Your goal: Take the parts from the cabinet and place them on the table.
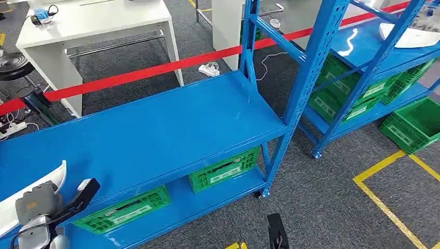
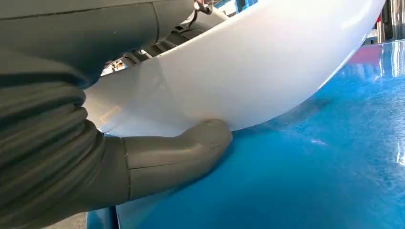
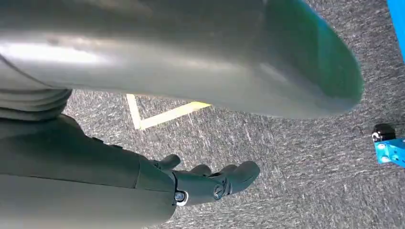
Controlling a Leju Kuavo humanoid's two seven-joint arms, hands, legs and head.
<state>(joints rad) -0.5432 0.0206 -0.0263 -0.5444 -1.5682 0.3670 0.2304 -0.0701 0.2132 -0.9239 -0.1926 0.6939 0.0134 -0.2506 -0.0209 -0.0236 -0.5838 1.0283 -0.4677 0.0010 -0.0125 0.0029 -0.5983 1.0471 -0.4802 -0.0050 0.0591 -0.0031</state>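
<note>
A long curved white part (image 1: 54,175) lies on the blue top shelf (image 1: 155,129) at its near left corner. My left hand (image 1: 37,210) grips it there. In the left wrist view the grey thumb (image 2: 176,152) presses under the edge of the white part (image 2: 248,71), with the darker fingers on its other side, just above the blue surface (image 2: 310,181). My right hand (image 3: 210,181) hangs over the grey carpet, fingers held out straight and holding nothing; its dark tip (image 1: 277,233) shows at the bottom of the head view. Another white part (image 1: 410,36) lies on the far rack.
Green crates (image 1: 223,168) sit on the lower shelf. A second blue rack (image 1: 363,52) stands at the right with more green crates (image 1: 347,88), and one crate (image 1: 412,124) on the floor. Behind are a red barrier strip (image 1: 155,67) and a white table (image 1: 93,26). Yellow lines (image 1: 384,202) mark the carpet.
</note>
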